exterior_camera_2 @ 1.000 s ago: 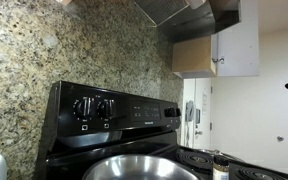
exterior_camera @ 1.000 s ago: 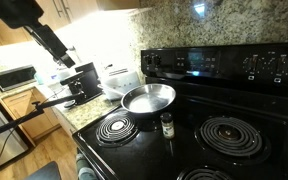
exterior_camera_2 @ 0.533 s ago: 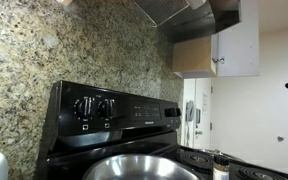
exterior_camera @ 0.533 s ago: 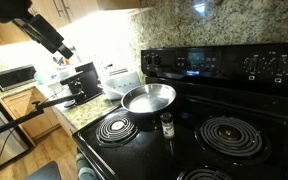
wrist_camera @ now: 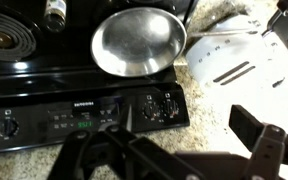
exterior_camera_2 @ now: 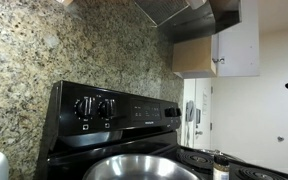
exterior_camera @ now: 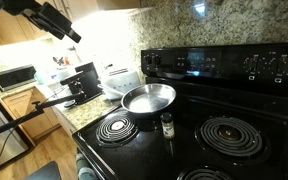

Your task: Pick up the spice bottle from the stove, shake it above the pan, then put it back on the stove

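My arm (exterior_camera: 44,18) is higher now than it was a second ago. It has gone up toward the top corner in an exterior view, well away from the stove (exterior_camera: 199,108). The spice bottle (exterior_camera: 167,124) and the pan (exterior_camera: 149,98) have not moved at all. My gripper (wrist_camera: 174,162) is spread wide with nothing in it, just as before.

The spice bottle stands upright on the shiny black stove top, between the coil burners (exterior_camera: 117,127). It is near the front edge of the pan. In the wrist view the bottle (wrist_camera: 54,12) and the pan (wrist_camera: 139,42) do not touch. The pan sits toward the back of the stove, and I see nothing in it.

The wall (exterior_camera_2: 44,50) behind the stove is speckled stone, and so is the counter (wrist_camera: 224,110) beside it. There are brown wood cupboards (exterior_camera: 24,108) under the counter and a white cupboard (exterior_camera_2: 239,40) up high.

On the counter I see a white thing with slots (wrist_camera: 239,60), a black box (exterior_camera: 82,82) and a microwave (exterior_camera: 14,77). The stove's back panel (wrist_camera: 84,115) with its knobs (exterior_camera_2: 94,108) lies between my gripper and the pan in the wrist view. The bottle is farther off, past the pan.
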